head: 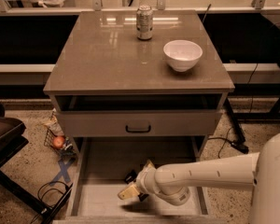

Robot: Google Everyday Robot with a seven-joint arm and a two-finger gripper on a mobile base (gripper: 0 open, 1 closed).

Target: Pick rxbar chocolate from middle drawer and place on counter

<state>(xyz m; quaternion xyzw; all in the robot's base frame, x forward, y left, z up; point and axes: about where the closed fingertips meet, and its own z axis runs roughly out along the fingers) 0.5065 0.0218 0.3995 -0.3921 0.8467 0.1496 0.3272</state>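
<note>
Tool [136, 181] sits low in middle drawer [100, 169], fingers apart either side of rxbar chocolate [130, 176]; bar prob light, flat, slick wrapper, so pinch across short width.

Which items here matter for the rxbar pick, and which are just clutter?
Job: rxbar chocolate, middle drawer, counter, end effector inside that drawer at the bar.
Lying about: can, white bowl on the counter; basket, blue tape cross on the floor.

On counter [98, 59]: 1 can [144, 22] at back centre, 1 bowl [182, 55] to its right, nearer front. Below, middle drawer [107, 157] stands open; rxbar chocolate [130, 176] inside, gripper [136, 180] at it.
</note>
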